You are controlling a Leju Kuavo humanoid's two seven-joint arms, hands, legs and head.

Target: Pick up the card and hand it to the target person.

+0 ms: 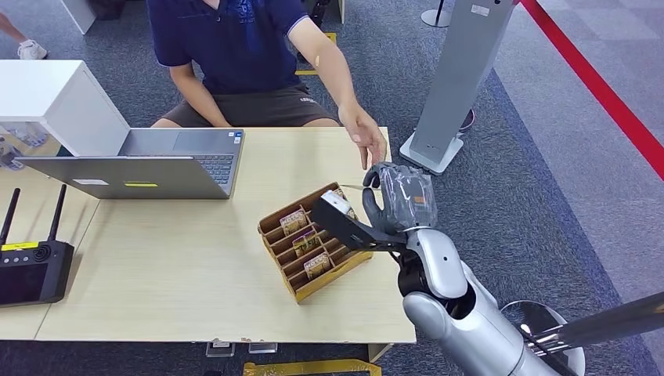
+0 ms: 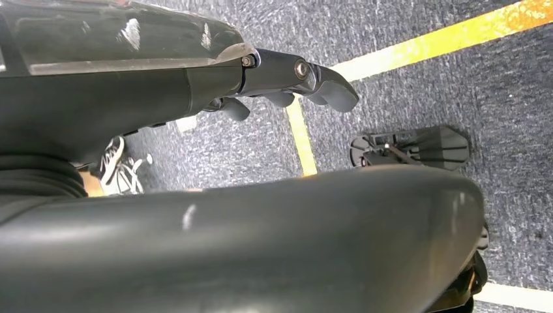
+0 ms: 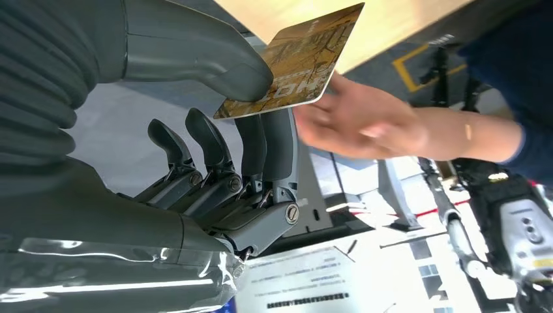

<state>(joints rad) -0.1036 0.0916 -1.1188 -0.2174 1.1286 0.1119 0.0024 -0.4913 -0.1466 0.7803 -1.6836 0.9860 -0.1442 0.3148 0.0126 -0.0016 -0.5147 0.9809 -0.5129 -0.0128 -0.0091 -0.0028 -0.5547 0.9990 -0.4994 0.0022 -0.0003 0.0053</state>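
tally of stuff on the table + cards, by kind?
Laptop: 1
Black remote with antennas: 1
Card tray: 1
Cards in tray: 5 visible
Card held by right hand: 1
Total: 9

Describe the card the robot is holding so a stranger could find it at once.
Start at the wooden table and go to the slotted cardboard tray near its right edge. Just above it the right hand pinches a gold patterned card beside the person's hand. The tray's other cards sit in slots; this one is lifted.
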